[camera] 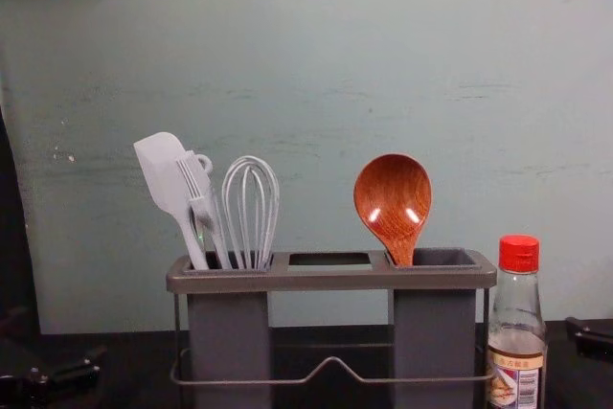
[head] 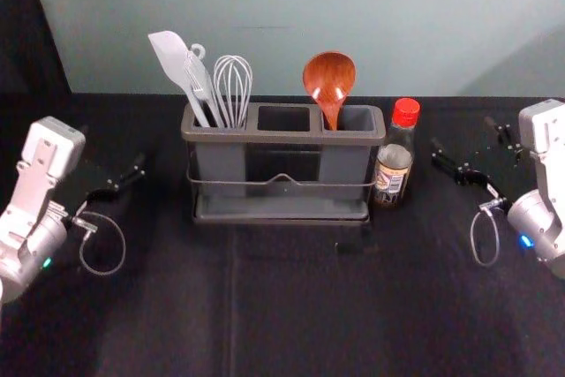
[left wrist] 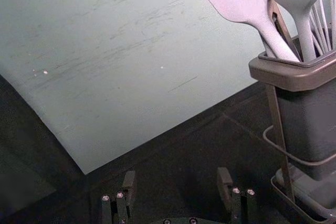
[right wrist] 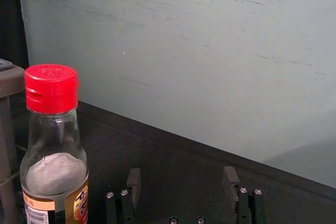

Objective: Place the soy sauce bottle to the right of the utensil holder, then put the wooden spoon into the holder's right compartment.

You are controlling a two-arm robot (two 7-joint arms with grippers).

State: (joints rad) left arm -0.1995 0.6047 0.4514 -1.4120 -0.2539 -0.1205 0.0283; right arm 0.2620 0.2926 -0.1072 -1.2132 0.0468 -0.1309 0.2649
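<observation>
The bottle stands upright on the counter, just beside the right end of the holder, red cap up and label facing the chest camera; whether it touches the wire rail I can't tell. On its flat base it needs no support, and sitting this close it makes a neat set with the holder and blocks none of its openings. The spoon is in the right compartment, handle down and bowl up, leaning toward the compartment's inner side. That way round makes sense: the slim handle goes into the opening, while the broad bowl rides above the rim, easy to grab. The spatula and whisk share the left compartment in the same fashion, working ends up. Outward from there, the left end effector is off to the holder's left, fingers spread with nothing between them; the right end effector is beyond the bottle on the right, likewise spread and holding nothing, well placed to avoid knocking the glass. Both parts of the task look done to me, so I'd only draw the arms away, minding the bottle, the likeliest thing to tip if brushed.
</observation>
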